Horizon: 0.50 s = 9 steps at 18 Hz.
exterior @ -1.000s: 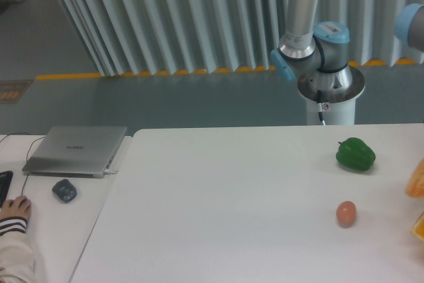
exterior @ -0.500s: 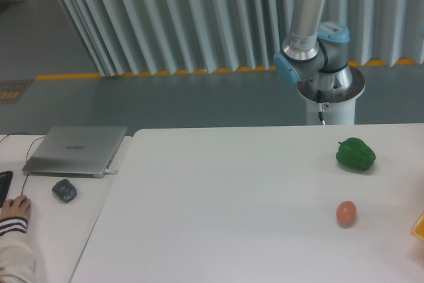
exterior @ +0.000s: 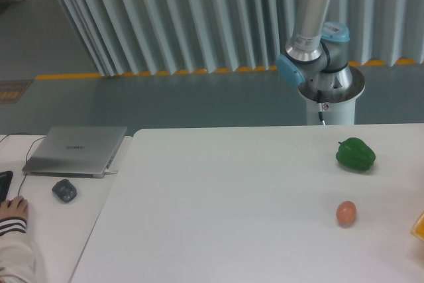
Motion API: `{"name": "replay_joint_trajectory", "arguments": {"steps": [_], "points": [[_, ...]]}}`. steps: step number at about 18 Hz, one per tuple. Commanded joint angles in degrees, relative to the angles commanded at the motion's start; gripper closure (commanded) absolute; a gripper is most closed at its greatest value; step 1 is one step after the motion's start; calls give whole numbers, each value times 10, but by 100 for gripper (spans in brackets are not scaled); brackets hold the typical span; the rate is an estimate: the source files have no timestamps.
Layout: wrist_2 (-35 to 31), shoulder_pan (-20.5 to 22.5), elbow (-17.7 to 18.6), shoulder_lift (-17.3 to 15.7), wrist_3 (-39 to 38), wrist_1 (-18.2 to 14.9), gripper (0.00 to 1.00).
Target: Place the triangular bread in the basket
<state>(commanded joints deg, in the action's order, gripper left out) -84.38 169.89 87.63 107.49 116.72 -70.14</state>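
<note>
The triangular bread is out of view in this camera view. My gripper is also out of frame. Only the arm's base and lower links (exterior: 317, 51) show, standing behind the far edge of the white table (exterior: 232, 217). A thin yellow-orange sliver (exterior: 420, 225) pokes in at the right edge of the picture. I cannot tell whether it belongs to the basket.
A green bell pepper (exterior: 356, 154) lies at the table's right rear. A small reddish-brown egg (exterior: 346, 213) sits in front of it. On the lower desk to the left are a closed laptop (exterior: 76, 150), a dark mouse (exterior: 64, 190) and a person's hand (exterior: 13, 210).
The orange lump seen at the right edge a second ago has left the picture. The arm's upright link has shifted slightly to the right.
</note>
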Motion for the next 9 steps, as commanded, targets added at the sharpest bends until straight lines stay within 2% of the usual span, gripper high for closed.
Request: {"name": "replay_joint_trajectory", "arguments": {"steps": [4,5,6,7,8,9], "points": [[4,6,1,1,6,1,73],[4,6,1,1,6,1,65],[4,4,0,2,6,2,35],[4,2,1,3,5,2,27],[4,0,0,4,4,2,14],[4,0,-1,5,4,3,8]]}}
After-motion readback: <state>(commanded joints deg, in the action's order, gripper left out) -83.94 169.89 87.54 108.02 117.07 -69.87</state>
